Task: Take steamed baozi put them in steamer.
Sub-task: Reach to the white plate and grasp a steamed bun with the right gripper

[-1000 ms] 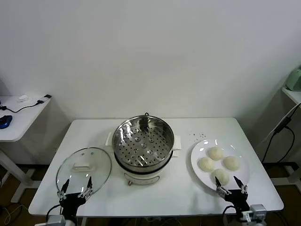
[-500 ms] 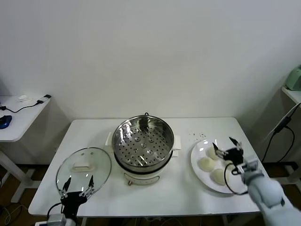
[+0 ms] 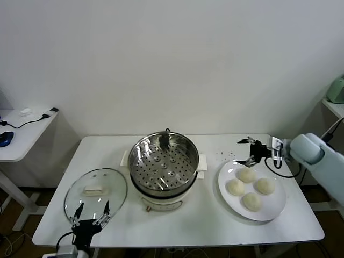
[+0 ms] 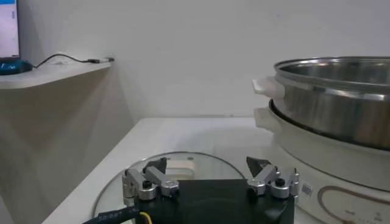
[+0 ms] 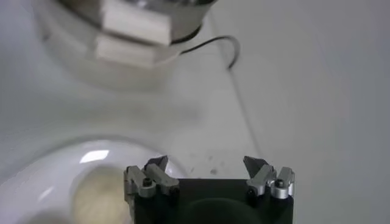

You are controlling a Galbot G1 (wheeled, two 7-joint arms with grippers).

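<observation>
So the right gripper (image 3: 251, 151) is hanging over the far edge of the white plate (image 3: 232, 201), jaws spread wide apart with nothing between them. It sits just above and behind the farthest bun, not touching it as far as I can tell. From the right wrist view you can see its two fingertips (image 5: 153, 171) open over the plate rim, one bun showing pale just below them, and the steamer's handle farther off.

All four steamed baozi (image 3: 246, 174) are on that plate, clustered in a little diamond, none of them lifted. The plate sits on the table (image 3: 183, 226) just to the right of the steamer (image 3: 164, 161), near it but not touching.

The steamer is in the middle of the table, lid off, perforated tray inside bare, not a single bun in there. The glass lid (image 3: 96, 192) lies flat on the table on the steamer's left side.

The left gripper (image 3: 90, 214) is parked low at the near edge of the table, right by the lid's near rim, jaws also wide open and holding nothing. In the left wrist view it's just looking across the lid at the side of the pot.

So progress wise: basically zero buns moved. My guess is the right arm is lining up for the first grab, and then all four need to go over into the tray one by one
</observation>
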